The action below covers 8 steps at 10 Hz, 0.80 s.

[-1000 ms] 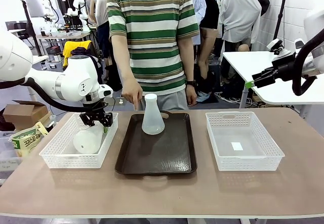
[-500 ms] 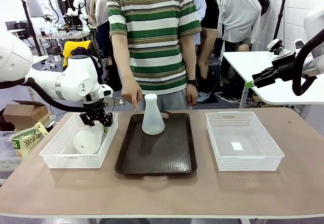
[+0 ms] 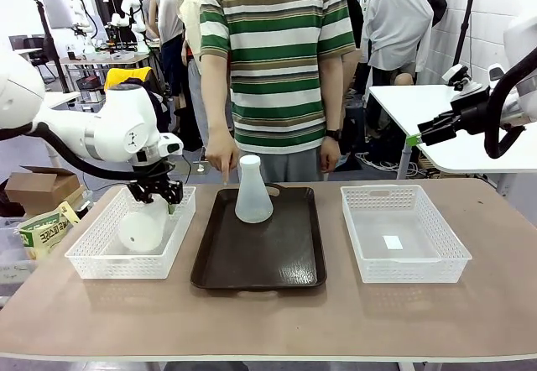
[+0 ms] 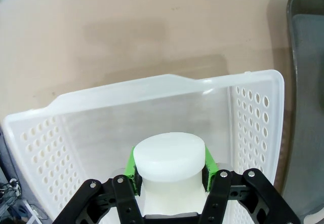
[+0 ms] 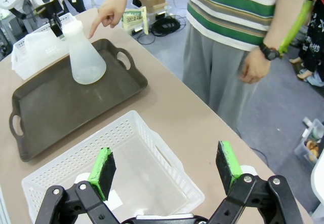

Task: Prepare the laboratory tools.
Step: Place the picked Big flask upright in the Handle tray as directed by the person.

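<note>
One frosted-white conical flask [image 3: 252, 193] stands upright at the back of the dark brown tray [image 3: 258, 258], also seen as the flask [image 5: 85, 57] in the right wrist view. A second flask [image 3: 143, 224] hangs inside the left white mesh basket [image 3: 101, 256]. My left gripper [image 3: 155, 191] is shut on its neck, and the green pads [image 4: 132, 166] clamp the flask's mouth [image 4: 170, 155]. My right gripper [image 5: 167, 169] is open, high off the table's right side above the right basket [image 5: 136, 176]. The person's hand [image 3: 221, 151] points down at the tray's back left corner.
An empty white mesh basket [image 3: 403, 233] sits right of the tray, with a small white label on its floor. A person in a striped shirt stands at the far edge. A box and packet lie on the floor at left.
My left gripper has lifted the flask slightly inside the left basket and shifted a little left. The person has stepped to the right; the pointing hand stays by the tray.
</note>
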### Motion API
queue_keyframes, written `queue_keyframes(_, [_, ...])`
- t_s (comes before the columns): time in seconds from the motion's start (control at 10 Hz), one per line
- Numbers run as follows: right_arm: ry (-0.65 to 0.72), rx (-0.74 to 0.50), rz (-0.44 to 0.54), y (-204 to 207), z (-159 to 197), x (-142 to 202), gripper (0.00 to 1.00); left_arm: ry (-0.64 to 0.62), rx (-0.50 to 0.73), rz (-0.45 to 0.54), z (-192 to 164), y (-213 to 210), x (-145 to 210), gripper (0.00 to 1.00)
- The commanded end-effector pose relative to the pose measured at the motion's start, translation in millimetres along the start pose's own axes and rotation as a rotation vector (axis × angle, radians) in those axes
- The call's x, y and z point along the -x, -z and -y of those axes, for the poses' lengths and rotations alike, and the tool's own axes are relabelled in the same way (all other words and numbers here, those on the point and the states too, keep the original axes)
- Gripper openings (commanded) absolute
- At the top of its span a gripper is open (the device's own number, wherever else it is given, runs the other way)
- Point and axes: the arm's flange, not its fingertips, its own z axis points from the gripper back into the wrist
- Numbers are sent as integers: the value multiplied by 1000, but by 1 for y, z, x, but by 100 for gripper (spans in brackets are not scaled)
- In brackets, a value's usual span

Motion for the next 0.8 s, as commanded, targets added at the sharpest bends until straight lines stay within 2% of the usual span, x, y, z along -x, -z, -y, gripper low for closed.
queue_keyframes(0.0, [1, -2, -11, -1, -1, 1, 100, 15, -12, 17, -17, -25, 16, 0])
queue_keyframes(0.2, [1, -2, -11, -1, -1, 1, 100, 52, 39, 81, -31, -54, 26, 0])
queue_keyframes(0.4, [1, -2, -11, -1, -1, 1, 100, 117, 95, 223, -42, -94, 40, 0])
queue_keyframes(0.6, [1, -2, -11, -1, -1, 1, 100, 255, 113, 393, -42, -142, 59, 0])
queue_keyframes(0.7, [1, -2, -11, -1, -1, 1, 100, 396, 196, 495, -37, -166, 70, 0])
